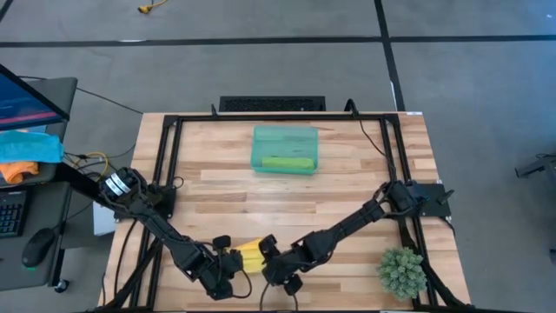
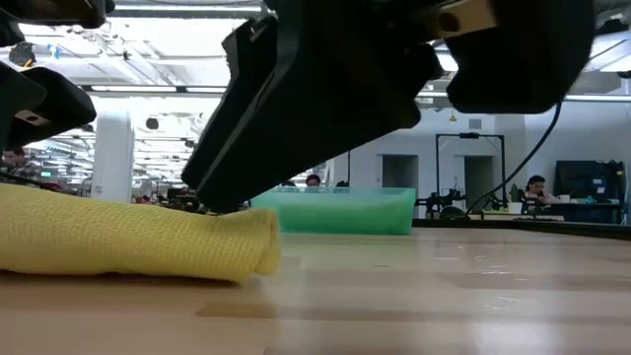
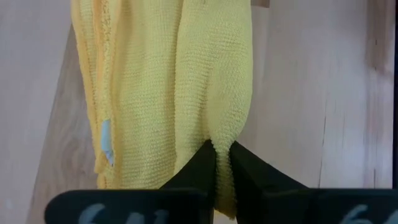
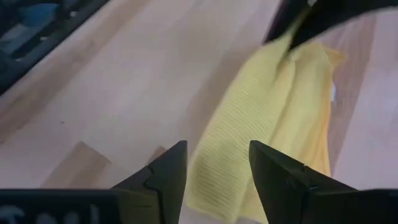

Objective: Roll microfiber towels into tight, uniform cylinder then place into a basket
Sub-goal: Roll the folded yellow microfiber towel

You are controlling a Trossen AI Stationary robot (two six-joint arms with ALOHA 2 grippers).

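The yellow towel [image 1: 250,255] lies loosely rolled on the table near its front edge, between my two grippers; it also shows in the low view [image 2: 138,239]. My left gripper [image 3: 221,146] is shut on one end of it. My right gripper [image 4: 217,152] is open at the towel's other end [image 4: 249,155], one finger on either side; whether they touch it I cannot tell. The teal basket [image 1: 261,139] stands at the far middle of the table with the rolled lime green towel [image 1: 287,163] inside it. My left gripper pinches a raised fold of the yellow towel [image 3: 217,134] between its two fingers, at the end of the roll. The fingers lie roughly along the roll. The cloth puckers at the fingertips. The towel rests on the table.
A small green plant [image 1: 401,271] stands at the table's near right corner. Blue and orange cloths [image 1: 26,152] lie off the table at the left. A black frame [image 1: 169,156] borders the work area. Bare wood lies between the towel and the basket.
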